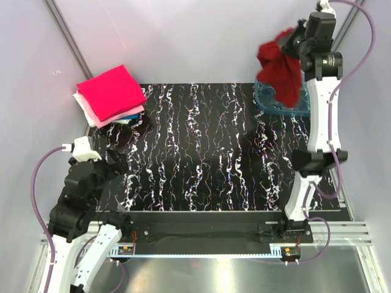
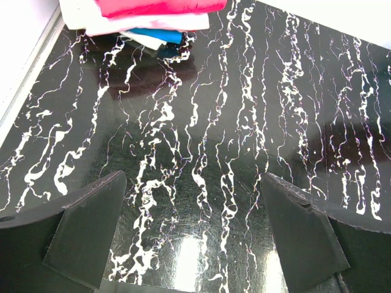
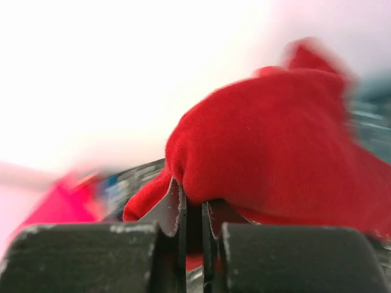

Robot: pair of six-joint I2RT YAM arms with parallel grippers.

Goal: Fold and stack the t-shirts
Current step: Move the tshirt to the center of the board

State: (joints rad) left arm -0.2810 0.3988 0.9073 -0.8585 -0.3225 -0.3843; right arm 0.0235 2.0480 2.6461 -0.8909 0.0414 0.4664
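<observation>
A stack of folded t-shirts (image 1: 112, 94) lies at the mat's far left corner, magenta-pink on top, pale pink, white and blue below; its edge also shows in the left wrist view (image 2: 146, 15). My right gripper (image 1: 292, 41) is shut on the dark red t-shirt (image 1: 280, 72) and holds it bunched high above the teal tub (image 1: 287, 104). In the right wrist view the red shirt (image 3: 275, 152) bulges over the closed fingertips (image 3: 174, 210). My left gripper (image 2: 192, 226) is open and empty, low over the mat near the left front.
The black marbled mat (image 1: 208, 152) covers the table. The teal see-through tub stands at the far right corner, under the hanging shirt. White walls close in on both sides and at the back.
</observation>
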